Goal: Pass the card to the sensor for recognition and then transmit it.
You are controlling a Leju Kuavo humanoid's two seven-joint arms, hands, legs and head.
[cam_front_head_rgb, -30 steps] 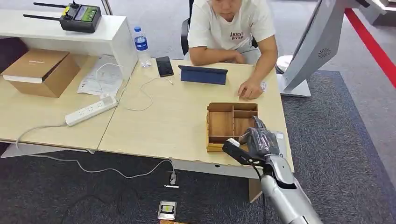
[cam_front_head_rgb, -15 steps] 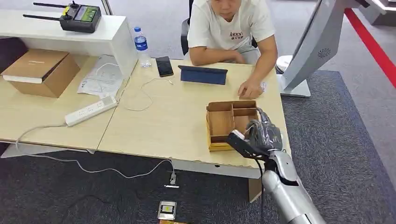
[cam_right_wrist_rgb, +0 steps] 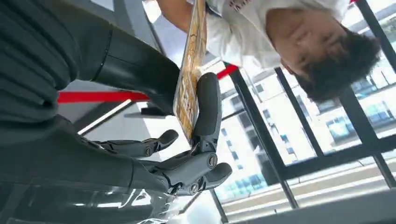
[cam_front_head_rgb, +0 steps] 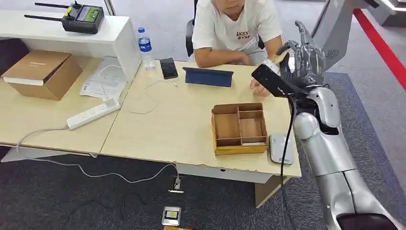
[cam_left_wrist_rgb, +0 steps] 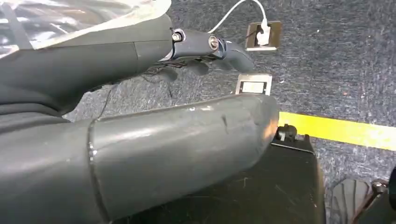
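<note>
My left hand (cam_left_wrist_rgb: 205, 51) hangs by my side over the dark carpet (cam_left_wrist_rgb: 336, 65), its fingers curled in and holding nothing. Nearest on the table (cam_front_head_rgb: 172, 129), at the front edge beside my right arm, lies the flat grey sensor (cam_front_head_rgb: 279, 148), just to the right of the wooden tray (cam_front_head_rgb: 239, 128) with its open compartments. My right hand (cam_front_head_rgb: 301, 60) is raised well above and beyond both, over the far right corner of the table. It pinches the card (cam_right_wrist_rgb: 190, 65) between thumb and one finger, the other fingers spread loosely apart; the card stands on edge in the wrist view, a yellowish printed face toward the thumb, and in the head view a pale corner of it (cam_front_head_rgb: 277, 58) peeks out just left of the fingers. So the card is in the air, in my grip, well apart from the sensor. Just past my hand sits a person (cam_front_head_rgb: 237, 28) in a white shirt, one hand on the table near a blue tablet (cam_front_head_rgb: 208, 76); further left are a phone (cam_front_head_rgb: 168, 67) and a water bottle (cam_front_head_rgb: 145, 47)
</note>
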